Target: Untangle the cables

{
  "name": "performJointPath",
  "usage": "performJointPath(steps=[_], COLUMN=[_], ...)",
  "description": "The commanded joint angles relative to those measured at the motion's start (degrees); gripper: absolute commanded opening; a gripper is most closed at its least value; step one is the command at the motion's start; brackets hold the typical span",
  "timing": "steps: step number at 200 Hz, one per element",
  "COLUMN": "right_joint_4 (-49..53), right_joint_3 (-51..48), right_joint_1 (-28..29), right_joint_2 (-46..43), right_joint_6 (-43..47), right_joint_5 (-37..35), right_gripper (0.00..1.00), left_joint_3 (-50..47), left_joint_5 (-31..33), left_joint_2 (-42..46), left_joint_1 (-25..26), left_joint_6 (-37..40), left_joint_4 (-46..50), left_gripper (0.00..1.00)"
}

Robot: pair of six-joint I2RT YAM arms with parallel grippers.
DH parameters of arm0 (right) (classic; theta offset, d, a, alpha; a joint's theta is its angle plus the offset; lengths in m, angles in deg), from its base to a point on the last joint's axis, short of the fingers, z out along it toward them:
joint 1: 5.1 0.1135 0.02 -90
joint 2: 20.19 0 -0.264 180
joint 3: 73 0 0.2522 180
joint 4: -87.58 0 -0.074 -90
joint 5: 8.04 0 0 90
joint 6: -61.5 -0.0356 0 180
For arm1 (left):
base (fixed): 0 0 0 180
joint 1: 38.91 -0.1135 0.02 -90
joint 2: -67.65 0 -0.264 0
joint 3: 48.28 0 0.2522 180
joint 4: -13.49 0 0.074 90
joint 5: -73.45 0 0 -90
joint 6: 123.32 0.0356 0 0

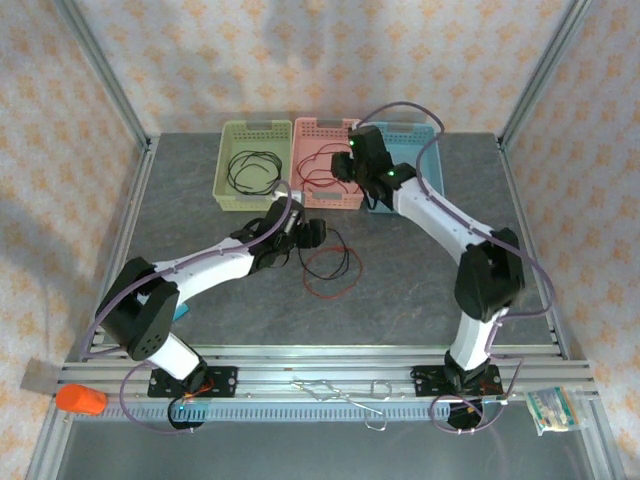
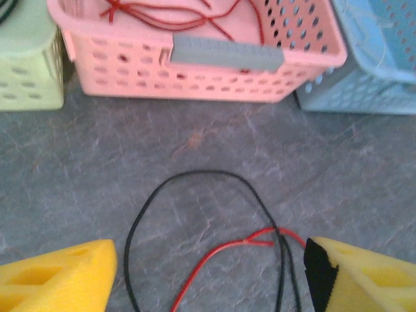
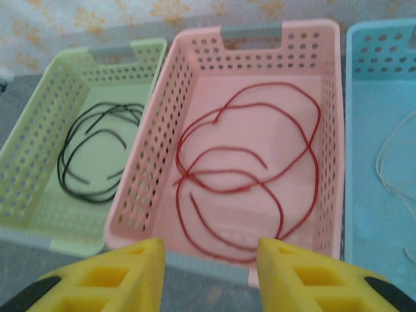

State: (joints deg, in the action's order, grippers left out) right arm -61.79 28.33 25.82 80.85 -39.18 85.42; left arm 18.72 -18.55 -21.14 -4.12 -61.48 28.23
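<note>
Left gripper (image 2: pixel 211 252) is wide open, straddling one loose black cable (image 2: pixel 188 174) and one loose red cable (image 2: pixel 246 242) on the table (image 2: pixel 325 169); they cross near its right finger, neither gripped; right gripper (image 3: pixel 209 250) open, empty, over the pink basket (image 3: pixel 250 31); three baskets; binned black cable (image 3: pixel 60 162) in the green basket (image 3: pixel 39 149), binned red cable (image 3: pixel 316 123) in pink (one or two, can't separate), one pale cable (image 3: pixel 379 162) in the blue basket (image 3: pixel 380 58); my read: mostly done, last crossed pair left.
</note>
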Motion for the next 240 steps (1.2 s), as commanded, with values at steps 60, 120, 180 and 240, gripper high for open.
performJointPath(steps=[60,120,180,240], right_joint_4=[3.54,8.77,7.0,7.31], right_joint_3=[-26.27,-35.92,-40.98,-40.03], right_joint_1=[2.38,3.0,4.25,4.24], right_joint_2=[-17.17,-24.3,-27.07,-26.68], right_joint_6=[-8.48,-14.88,-17.45,-17.1], right_joint_5=[-4.44,-2.61,0.05,-1.09], right_gripper=[0.39,0.35,0.33,0.32], left_joint_3=[-7.87,-2.67,6.94,8.39], left_joint_5=[0.49,1.71,5.57,11.8], left_joint_2=[2.84,-4.08,-12.0,-11.94], left_joint_1=[5.3,7.22,7.23,7.06], left_joint_6=[-3.44,-0.48,3.22,-0.3], left_joint_4=[3.86,6.74,14.4,17.01], left_gripper=[0.59,0.46,0.44,0.48])
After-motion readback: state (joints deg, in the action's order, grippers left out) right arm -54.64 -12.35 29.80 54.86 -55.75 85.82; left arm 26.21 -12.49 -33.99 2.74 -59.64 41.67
